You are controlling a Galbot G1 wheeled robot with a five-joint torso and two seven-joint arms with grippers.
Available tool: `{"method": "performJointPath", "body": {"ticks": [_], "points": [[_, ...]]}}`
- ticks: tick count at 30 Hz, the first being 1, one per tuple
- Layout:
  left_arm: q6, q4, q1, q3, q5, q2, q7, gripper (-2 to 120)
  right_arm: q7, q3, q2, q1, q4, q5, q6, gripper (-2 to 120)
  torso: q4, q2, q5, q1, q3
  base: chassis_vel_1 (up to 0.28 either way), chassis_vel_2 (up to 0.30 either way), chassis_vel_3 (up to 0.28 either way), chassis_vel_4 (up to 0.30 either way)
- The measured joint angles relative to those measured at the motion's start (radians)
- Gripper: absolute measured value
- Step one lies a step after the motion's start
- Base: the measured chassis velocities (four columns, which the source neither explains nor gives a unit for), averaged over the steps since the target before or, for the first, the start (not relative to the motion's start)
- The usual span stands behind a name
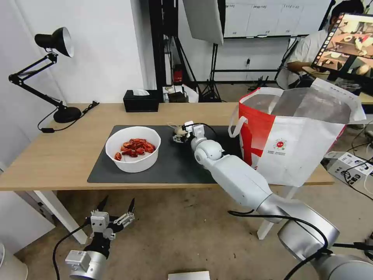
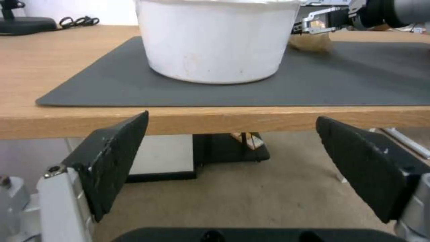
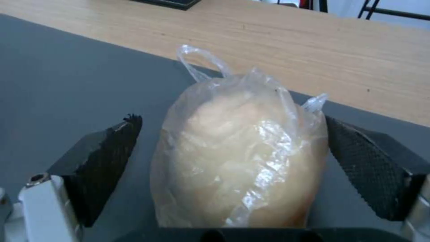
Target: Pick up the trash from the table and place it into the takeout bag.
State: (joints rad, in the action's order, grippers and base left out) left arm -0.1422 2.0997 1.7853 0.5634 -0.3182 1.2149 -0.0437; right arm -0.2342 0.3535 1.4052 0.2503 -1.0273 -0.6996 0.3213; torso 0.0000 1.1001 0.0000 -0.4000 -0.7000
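Nearest, my left pincer (image 1: 118, 208) hangs wide open below the table (image 1: 50, 155) edge, facing the bowl (image 1: 133, 149) of shells on the mat (image 1: 175, 167). Right pincer (image 3: 230, 168) is wide, straddling the knotted bag (image 3: 242, 158) on the mat; right pad touches it, left pad just apart. Tote (image 1: 299, 136) stands at the table's right end.
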Motion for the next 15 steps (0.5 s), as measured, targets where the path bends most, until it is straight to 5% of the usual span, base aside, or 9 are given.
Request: {"method": "performJointPath", "body": {"ticks": [12, 15], "points": [[0.0, -0.007, -0.004, -0.004, -0.002, -0.004, 0.0, 100, 0.007, -0.01, -0.001, 0.022, -0.005, -0.001, 0.002, 64, -0.0001, 0.0, 0.0001, 0.0, 0.0, 0.0, 0.0, 0.0, 0.0], [0.0, -0.008, -0.006, -0.008, -0.002, -0.004, 0.0, 100, 0.007, -0.012, -0.01, 0.029, -0.015, -0.001, 0.002, 46, 0.0, 0.0, 0.0001, 0.0, 0.0, 0.0, 0.0, 0.0, 0.0]]}}
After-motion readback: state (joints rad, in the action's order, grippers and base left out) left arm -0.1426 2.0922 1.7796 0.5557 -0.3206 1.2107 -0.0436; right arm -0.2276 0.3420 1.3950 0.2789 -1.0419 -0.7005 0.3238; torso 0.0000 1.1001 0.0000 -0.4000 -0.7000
